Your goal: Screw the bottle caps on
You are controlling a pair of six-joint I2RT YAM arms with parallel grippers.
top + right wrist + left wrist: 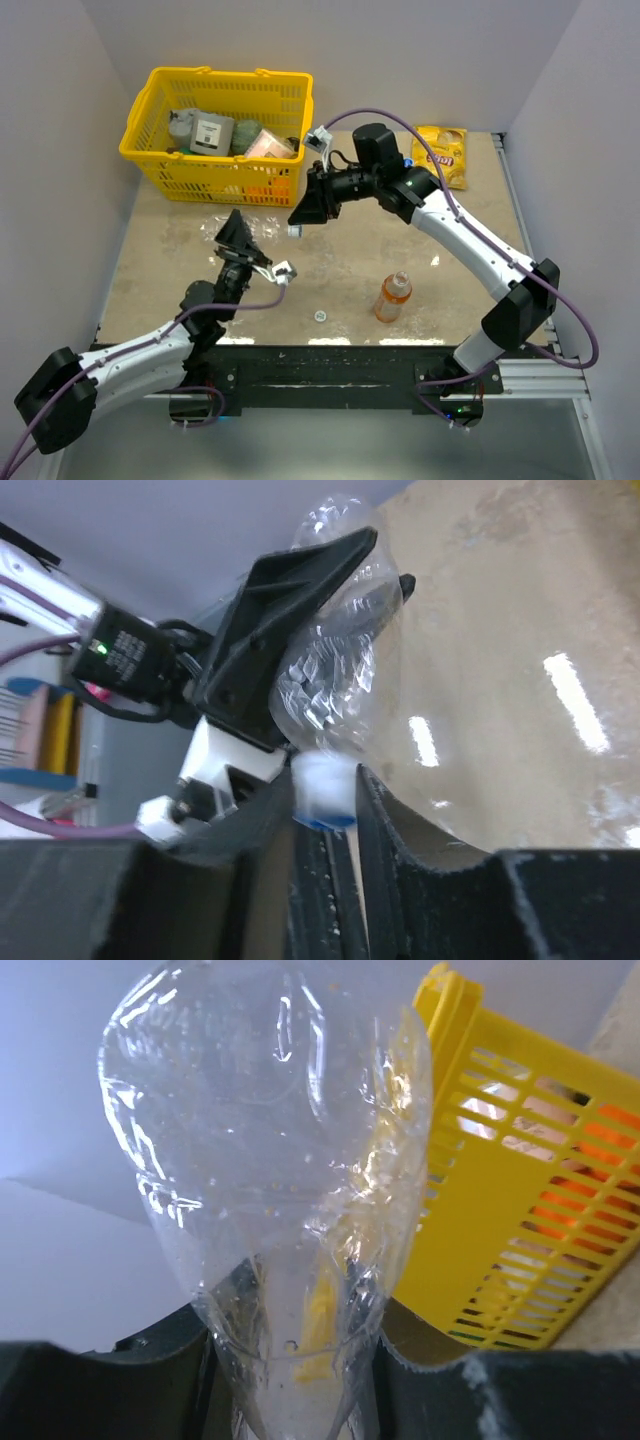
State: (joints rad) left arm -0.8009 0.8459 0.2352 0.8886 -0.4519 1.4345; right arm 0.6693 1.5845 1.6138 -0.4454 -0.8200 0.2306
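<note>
- Two sets of jaws engaged. The right jaws are clenched on a small round cap [325, 782], pale with a blue edge, smooth moulded plastic.
- Left jaws are grasping the clear bottle [330, 670] across its body. The wall is thin, crinkled and dented, with glinting creases.
- Key relation, right wrist view: the bottle runs from the cap toward 12 o'clock, so its mouth end meets the cap at the right jaws. Whether the threads have caught is hidden.
- Top view: the cap lies at about 3 o'clock of the left jaws, both above the desk [340, 275]. The clear body is hard to trace there.
- Judgement: turning calls for the cap square to the neck. The soft wall may buckle or twist in the grip.
- Orange bottle [393, 297] stands upright at 4 o'clock of the right jaws, apart.
- Loose whitish cap [319, 316] lies flat at 6 o'clock.
- Yellow lattice basket [225, 180] sits at 11 o'clock.
</note>
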